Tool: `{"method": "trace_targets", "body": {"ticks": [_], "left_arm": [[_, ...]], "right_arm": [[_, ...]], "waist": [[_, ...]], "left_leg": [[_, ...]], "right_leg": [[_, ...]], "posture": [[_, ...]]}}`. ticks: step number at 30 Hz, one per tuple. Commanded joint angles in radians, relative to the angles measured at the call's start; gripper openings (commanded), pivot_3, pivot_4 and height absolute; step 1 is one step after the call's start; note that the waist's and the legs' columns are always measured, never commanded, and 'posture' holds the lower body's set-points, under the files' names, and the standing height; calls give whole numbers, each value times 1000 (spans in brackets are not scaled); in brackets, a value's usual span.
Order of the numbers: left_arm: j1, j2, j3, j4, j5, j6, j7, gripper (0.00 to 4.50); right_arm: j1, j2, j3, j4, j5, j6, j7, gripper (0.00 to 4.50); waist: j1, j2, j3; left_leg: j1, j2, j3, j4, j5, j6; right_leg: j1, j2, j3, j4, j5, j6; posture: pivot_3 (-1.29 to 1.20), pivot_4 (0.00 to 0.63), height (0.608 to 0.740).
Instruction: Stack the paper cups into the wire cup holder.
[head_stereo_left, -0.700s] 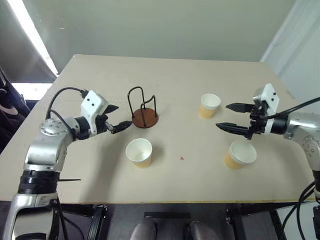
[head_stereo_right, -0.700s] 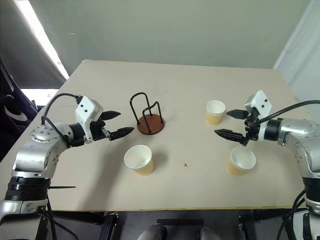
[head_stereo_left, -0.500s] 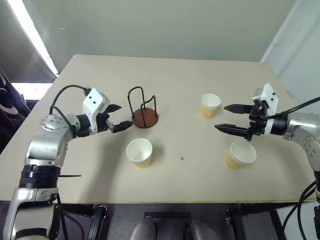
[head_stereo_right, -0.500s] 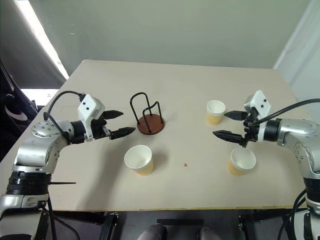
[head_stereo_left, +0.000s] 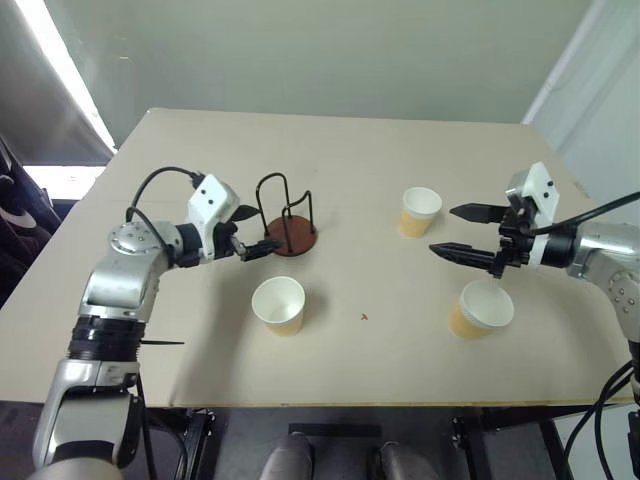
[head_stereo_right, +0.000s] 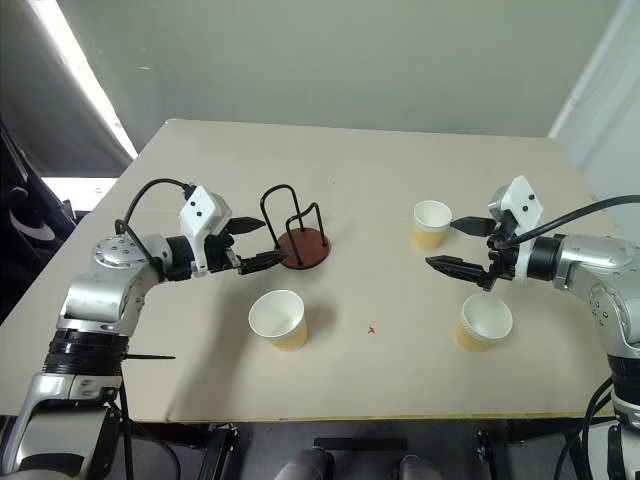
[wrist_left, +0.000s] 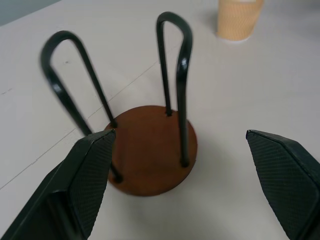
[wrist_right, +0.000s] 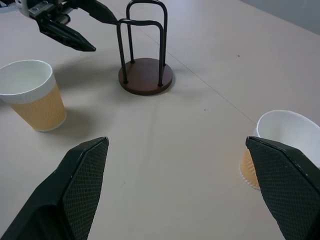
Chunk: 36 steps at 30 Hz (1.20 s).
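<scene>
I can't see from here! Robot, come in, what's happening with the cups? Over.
Both end effectors open, empty: left end effector beside wire cup holder, right end effector above table. Three paper cups loose, none stacked. Nothing blocking.

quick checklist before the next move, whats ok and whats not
1. Left gripper open and empty: ok.
2. Right gripper open and empty: ok.
3. Wire cup holder upright, nothing in it: ok.
4. Three paper cups upright on the table: near cup, far cup, right cup: ok.
5. Any cup stacked in the holder: not ok, none yet.
6. Left gripper touching the holder: cannot tell, it is very close.
</scene>
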Motion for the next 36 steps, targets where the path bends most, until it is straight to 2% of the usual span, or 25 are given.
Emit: {"method": "trace_targets", "body": {"ticks": [1,26,30,36], "left_arm": [[-45,-15,0,10,14,-29,9,4500],[-165,-185,-45,228,77,-137,12,4500],[-171,-194,-44,244,77,-146,4,3640],[-181,-194,-46,252,77,-152,-8,1457]], "right_arm": [[-9,-20,-43,-37,6,-10,-9,4496],[20,-44,-84,-71,17,11,-39,4496],[29,-52,-98,-81,20,20,-47,4500],[45,-62,-117,-91,29,28,-58,4500]], "waist": [[1,0,0],[5,0,0],[6,0,0],[6,0,0]], "left_leg": [[0,0,0,0,0,0],[-2,0,0,2,1,2],[-2,0,0,2,1,2],[-2,0,1,3,1,2]], "right_leg": [[0,0,0,0,0,0],[0,0,0,-1,2,3],[0,0,0,-1,2,4],[0,0,1,-1,2,5]], "posture": [[0,150,740],[0,150,740],[0,150,740],[0,150,740]]}}
